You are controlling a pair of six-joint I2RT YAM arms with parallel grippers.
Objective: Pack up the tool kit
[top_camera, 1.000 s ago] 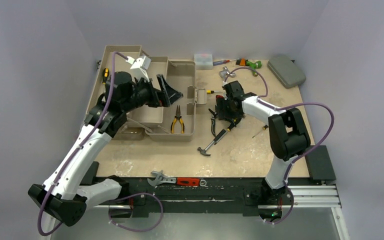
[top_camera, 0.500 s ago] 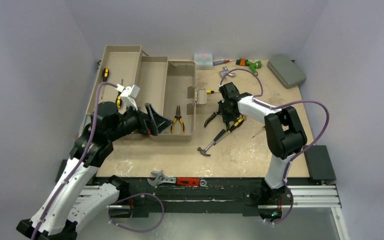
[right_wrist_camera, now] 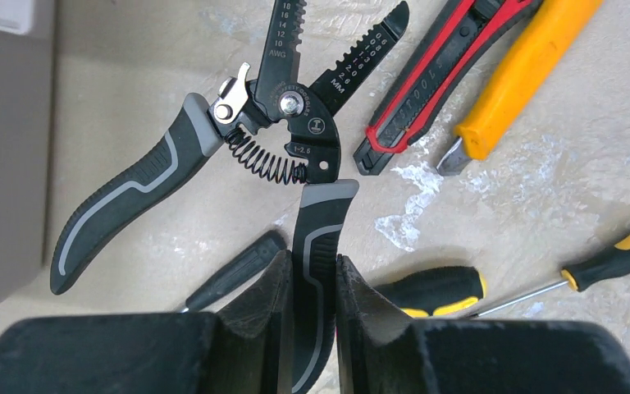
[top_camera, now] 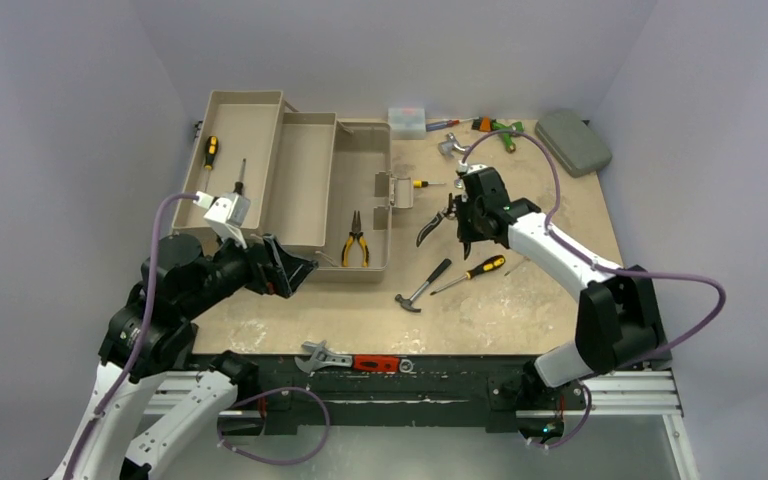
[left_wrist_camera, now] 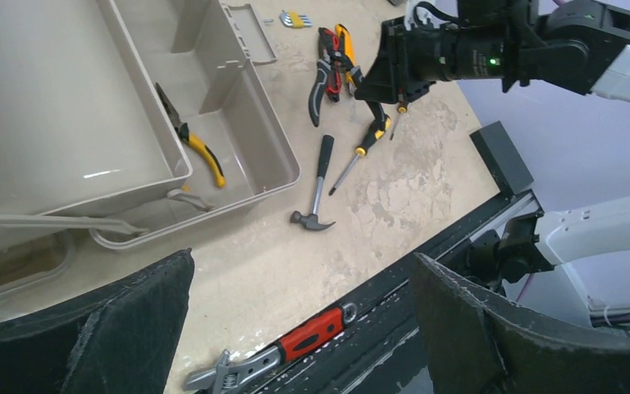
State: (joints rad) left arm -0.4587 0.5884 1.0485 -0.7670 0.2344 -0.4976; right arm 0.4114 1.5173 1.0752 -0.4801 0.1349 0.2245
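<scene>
Both my right fingers [right_wrist_camera: 256,324] squeeze one stripper [right_wrist_camera: 294,123] handle, nose at twelve o'clock; the toolbox [top_camera: 300,185] sits at nine o'clock. My left fingers [left_wrist_camera: 123,328] gape empty.

Plain pale lilac walls [top_camera: 390,50] close in on the left, far and right sides of a scuffed tan table [top_camera: 520,310], white-smudged and evenly lit, with a black metal rail [top_camera: 440,388] along its near edge.
</scene>
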